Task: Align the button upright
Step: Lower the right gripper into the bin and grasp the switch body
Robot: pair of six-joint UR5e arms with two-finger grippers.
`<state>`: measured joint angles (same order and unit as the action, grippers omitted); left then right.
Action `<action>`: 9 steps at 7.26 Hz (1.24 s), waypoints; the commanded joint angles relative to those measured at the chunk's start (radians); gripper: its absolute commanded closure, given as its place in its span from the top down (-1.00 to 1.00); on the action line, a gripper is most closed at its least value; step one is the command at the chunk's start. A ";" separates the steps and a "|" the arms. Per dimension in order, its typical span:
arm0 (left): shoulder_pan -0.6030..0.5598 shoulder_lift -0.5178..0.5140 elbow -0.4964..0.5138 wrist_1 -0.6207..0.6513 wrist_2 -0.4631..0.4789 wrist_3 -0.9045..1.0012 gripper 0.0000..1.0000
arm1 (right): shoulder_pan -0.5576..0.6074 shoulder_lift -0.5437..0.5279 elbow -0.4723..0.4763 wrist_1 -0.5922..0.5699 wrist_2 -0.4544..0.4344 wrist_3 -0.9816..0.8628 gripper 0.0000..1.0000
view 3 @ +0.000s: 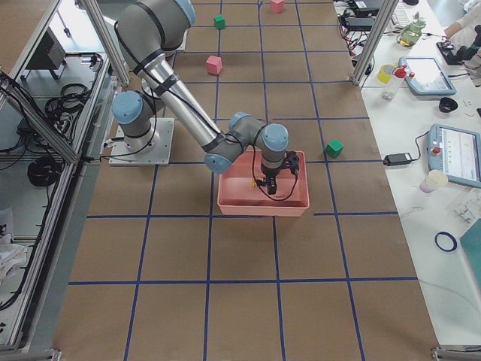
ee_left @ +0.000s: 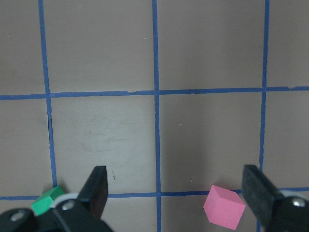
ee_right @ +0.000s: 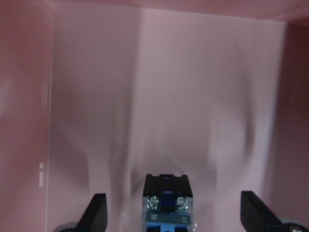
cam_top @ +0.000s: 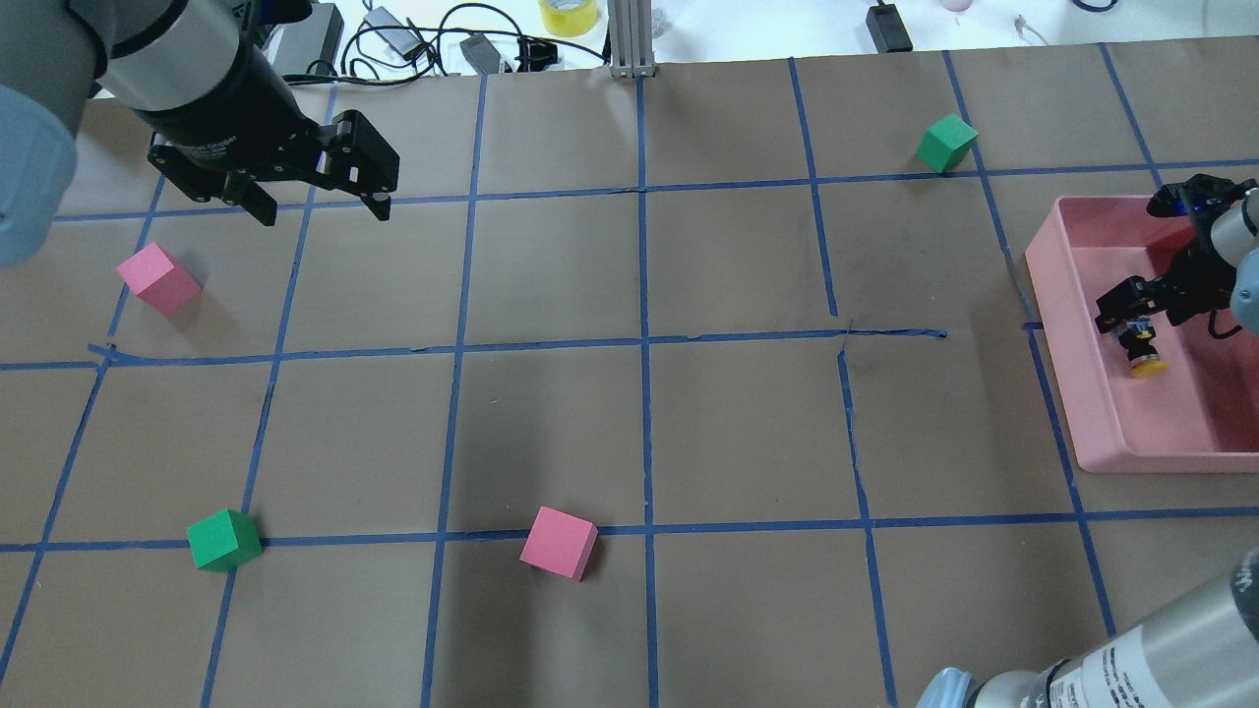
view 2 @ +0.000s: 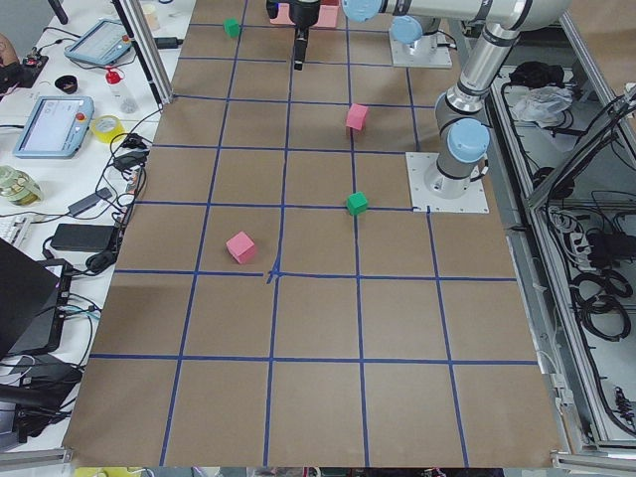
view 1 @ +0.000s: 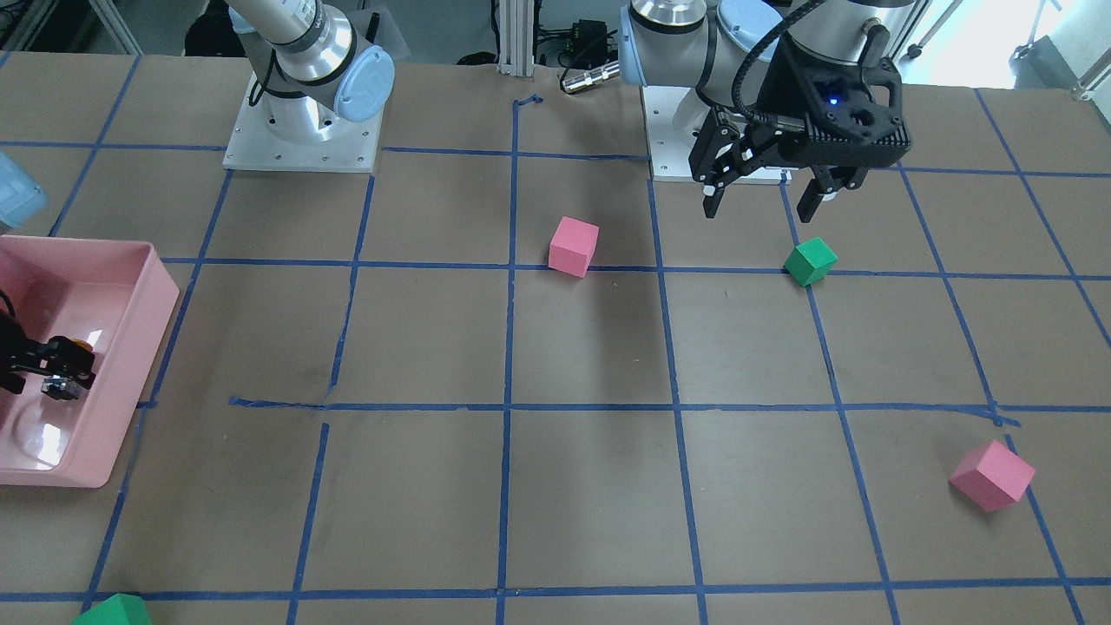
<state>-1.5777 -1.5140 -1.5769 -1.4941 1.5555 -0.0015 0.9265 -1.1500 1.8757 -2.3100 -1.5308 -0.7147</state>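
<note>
The button (cam_top: 1142, 352) is inside the tray (cam_top: 1185, 418), on the desk's right half, about midway between the robot's edge and the far edge. In the overhead view its yellow cap shows on the side of the black body nearer the robot's edge, so it does not look upright. I cannot tell whether it rests on the tray floor. The right gripper (cam_top: 1131, 323) reaches down into the tray over it. In the right wrist view the 2 fingers (ee_right: 98, 212) stand wide apart with the button's screw end between them, touching neither, so this gripper is released and grasps nothing.

The left gripper (view 1: 759, 211) hangs above the desk's left half, also spread wide with nothing between its fingers.

On the brown, blue-taped desk (cam_top: 738, 433), 1 green cube (cam_top: 946, 143) sits toward the far edge, near the tray's far corner but apart from it. 1 pink cube (cam_top: 559, 541) is around the middle of the desk's length, toward the robot's edge. A second green cube (cam_top: 224, 539) is on the left half toward the robot's edge. A second pink cube (cam_top: 157, 278) lies farther left, toward the far edge.
</note>
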 commanded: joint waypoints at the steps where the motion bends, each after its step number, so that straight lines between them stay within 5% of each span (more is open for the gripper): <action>1: 0.002 0.000 0.002 0.000 -0.002 0.000 1.00 | 0.000 0.007 0.005 -0.003 0.000 0.000 0.94; 3: 0.001 0.000 0.000 0.000 0.000 0.000 1.00 | 0.000 0.009 0.010 -0.006 -0.002 -0.002 0.93; 9: 0.002 -0.002 0.003 0.002 -0.002 0.000 1.00 | 0.000 0.006 0.013 0.001 -0.028 -0.003 -1.00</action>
<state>-1.5756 -1.5143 -1.5763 -1.4937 1.5557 -0.0003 0.9265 -1.1430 1.8882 -2.3130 -1.5533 -0.7178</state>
